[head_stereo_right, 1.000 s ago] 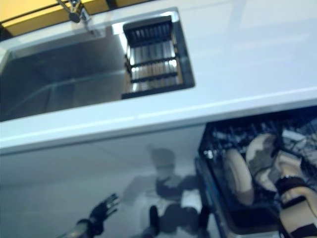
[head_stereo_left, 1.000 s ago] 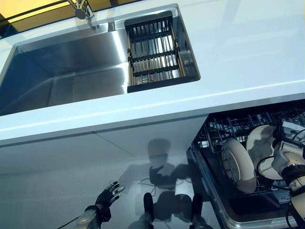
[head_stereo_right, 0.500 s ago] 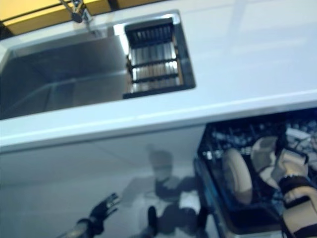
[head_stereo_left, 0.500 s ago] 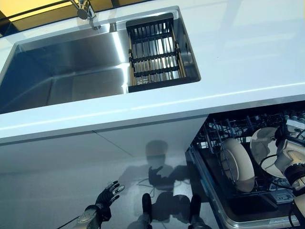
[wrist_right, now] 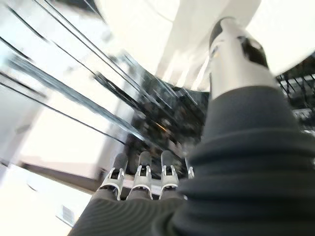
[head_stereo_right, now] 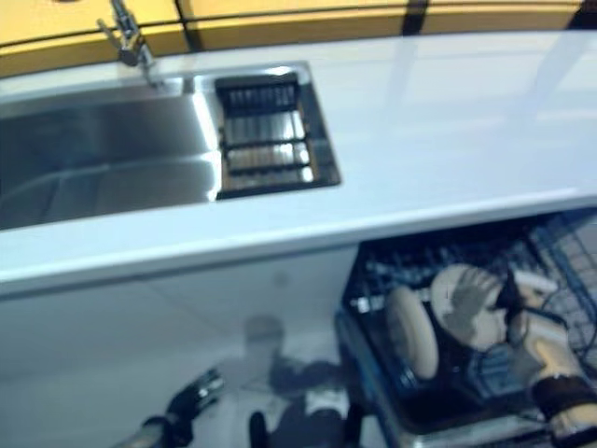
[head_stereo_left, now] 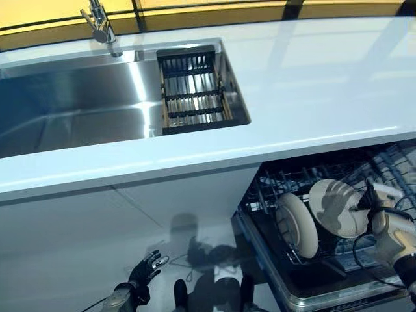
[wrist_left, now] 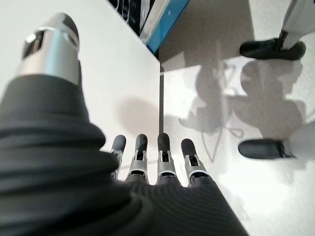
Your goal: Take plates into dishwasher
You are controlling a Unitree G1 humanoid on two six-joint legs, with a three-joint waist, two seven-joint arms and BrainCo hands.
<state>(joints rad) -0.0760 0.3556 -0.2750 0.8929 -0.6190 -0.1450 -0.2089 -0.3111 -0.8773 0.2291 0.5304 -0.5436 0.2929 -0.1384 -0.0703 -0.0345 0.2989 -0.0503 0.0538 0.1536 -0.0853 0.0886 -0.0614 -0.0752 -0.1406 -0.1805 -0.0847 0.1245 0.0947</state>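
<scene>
Right hand (head_stereo_left: pixel 390 224) sits at the dishwasher rack (head_stereo_left: pixel 312 260), fingers (wrist_right: pixel 140 172) straight and relaxed, thumb alongside the rim of the rear plate (head_stereo_left: pixel 335 207); nothing clamped, as far as the wrist view shows. That plate stands on edge in the rack just beside a second upright plate (head_stereo_left: pixel 297 224). Judged step: seating or releasing the rear plate between the tines. Next move likely calls for lifting the hand straight up and out, clear of the rim. Room is tight: the worktop (head_stereo_left: pixel 312 110) edge overhangs the rack, wire tines around. Left hand (head_stereo_left: pixel 144 272) hangs low by the cabinet front, fingers (wrist_left: pixel 165 147) extended, empty. The sink (head_stereo_left: pixel 71 117) holds no plates.
</scene>
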